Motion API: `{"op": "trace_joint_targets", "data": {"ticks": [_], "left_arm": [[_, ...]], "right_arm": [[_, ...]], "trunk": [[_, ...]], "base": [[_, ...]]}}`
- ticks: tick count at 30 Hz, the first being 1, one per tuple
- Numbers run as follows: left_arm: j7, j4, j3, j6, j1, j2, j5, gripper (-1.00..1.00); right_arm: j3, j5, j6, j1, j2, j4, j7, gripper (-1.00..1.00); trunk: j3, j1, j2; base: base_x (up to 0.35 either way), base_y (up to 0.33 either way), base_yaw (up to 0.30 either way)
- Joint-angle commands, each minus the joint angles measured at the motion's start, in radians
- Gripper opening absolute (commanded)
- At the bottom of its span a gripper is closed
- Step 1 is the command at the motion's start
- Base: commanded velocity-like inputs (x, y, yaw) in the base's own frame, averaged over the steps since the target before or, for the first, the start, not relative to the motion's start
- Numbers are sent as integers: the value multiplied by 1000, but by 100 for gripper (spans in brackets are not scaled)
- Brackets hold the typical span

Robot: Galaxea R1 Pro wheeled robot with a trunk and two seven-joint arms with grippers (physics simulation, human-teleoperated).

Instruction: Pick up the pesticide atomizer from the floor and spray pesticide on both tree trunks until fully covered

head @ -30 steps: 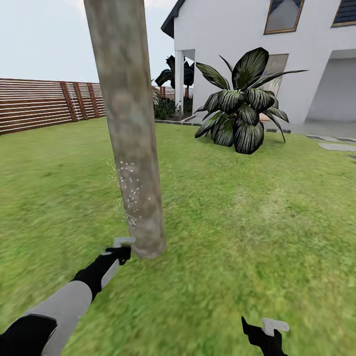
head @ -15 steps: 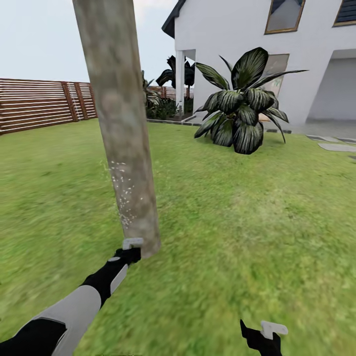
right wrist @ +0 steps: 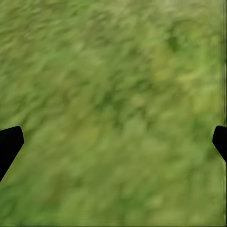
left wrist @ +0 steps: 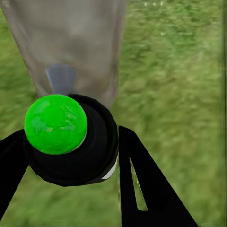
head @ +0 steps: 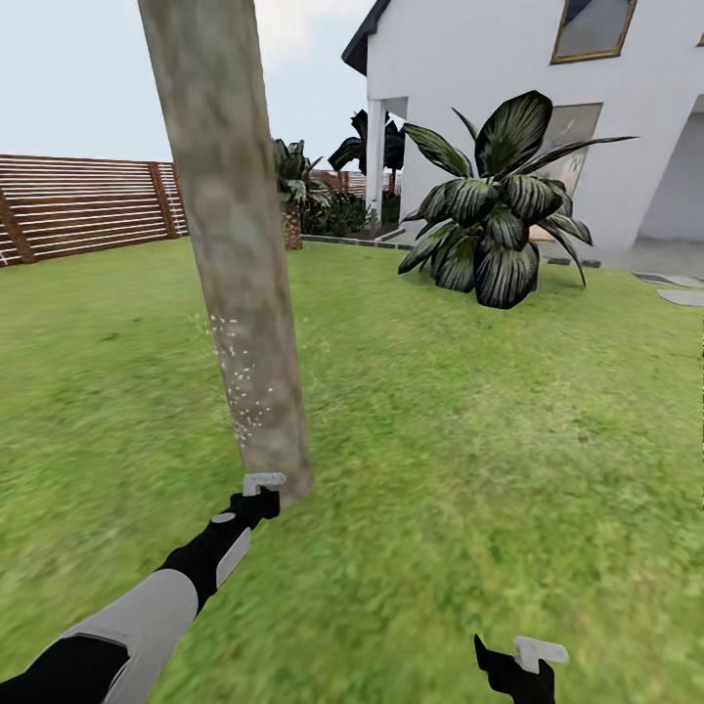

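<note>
The left gripper (left wrist: 71, 142) is clamped on the pesticide atomizer (left wrist: 90, 151) – a black cylinder with a green cap (left wrist: 56, 124), seen in the left wrist view between the two black fingers (left wrist: 146, 189). In the head view the left gripper (head: 259, 494) is held low, just beside the base of the tree trunk (head: 230, 235), nozzle end toward the bark. Fine white specks of pesticide (head: 240, 376) are spread over the trunk's lower part and just off its left edge. The right gripper (head: 523, 665) is spread wide and carries nothing – only blurred grass (right wrist: 113, 113) is seen between its tips. Behind the lawn (head: 489, 411): a broad-leaved plant (head: 499, 215), a white house (head: 469, 78), a slatted wooden fence (head: 88, 200).
</note>
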Motion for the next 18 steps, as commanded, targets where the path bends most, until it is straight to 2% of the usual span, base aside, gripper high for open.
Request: {"op": "trace_joint_targets", "data": {"ticks": [1, 7, 15, 18], "left_arm": [[0, 0, 0, 0, 0, 0, 0, -100], [9, 0, 1, 2, 0, 0, -1, -100], [18, 0, 4, 10, 0, 1, -2, -100], [37, 0, 4, 12, -1, -1, 0, -100]], "right_arm": [[0, 0, 0, 0, 0, 1, 0, 100], [0, 0, 0, 0, 0, 2, 0, 100], [1, 1, 0, 0, 0, 2, 0, 100], [1, 0, 0, 0, 0, 1, 0, 100]], "trunk": [[0, 0, 0], [0, 0, 0], [0, 0, 0], [0, 0, 0]], "base": [[0, -270, 46], [48, -270, 230], [178, -239, 270], [234, -192, 62]]}}
